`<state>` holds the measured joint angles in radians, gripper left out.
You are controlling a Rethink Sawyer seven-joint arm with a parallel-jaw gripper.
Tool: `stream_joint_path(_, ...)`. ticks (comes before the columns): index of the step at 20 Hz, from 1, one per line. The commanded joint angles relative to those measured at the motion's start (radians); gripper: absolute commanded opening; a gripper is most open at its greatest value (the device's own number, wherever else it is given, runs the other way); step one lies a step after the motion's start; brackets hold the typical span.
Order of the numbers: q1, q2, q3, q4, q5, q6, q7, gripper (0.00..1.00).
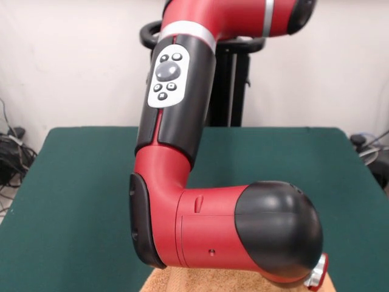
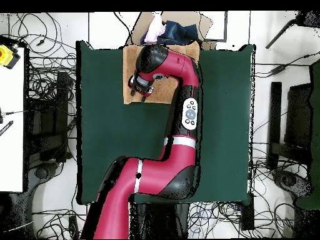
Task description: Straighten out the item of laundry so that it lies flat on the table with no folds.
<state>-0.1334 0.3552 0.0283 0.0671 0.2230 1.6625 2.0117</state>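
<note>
Towel point(image 2: 164, 87) lies at the desk point(image 2: 100, 125) edge farthest from the robot base, mostly hidden under the arm point(image 2: 181, 75) in overhead view. Front view shows only a tan strip at bottom edge. Gripper point(image 2: 139, 89) sits over the towel's left part; open/closed state: open.

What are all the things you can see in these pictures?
Fuzzy light orange-tan terry-cloth towel: one, at the table's edge farthest from the robot's base, partly under the arm.
Dark green felt-topped table: one, large, under everything.
Tangled black cables: many, on the floor around the table.
Blue and white bundle: one, in a cardboard box beyond the table's far edge.
Red and black robot arm: one, reaching over the towel.
Gripper: one, above the towel.
</note>
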Motion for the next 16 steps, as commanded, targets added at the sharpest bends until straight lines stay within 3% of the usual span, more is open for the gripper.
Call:
stream_joint_path(1,-0.017,0.015,0.019,0.099,-0.022,-0.024,-0.179,1.0)
stream_joint_path(5,-0.019,0.014,0.031,0.105,-0.017,-0.027,-0.2,1.0)
stream_joint_path(6,-0.02,0.013,0.035,0.107,-0.015,-0.024,-0.206,0.0)
stream_joint_path(16,-0.018,0.009,0.026,0.106,-0.018,-0.038,-0.165,0.0)
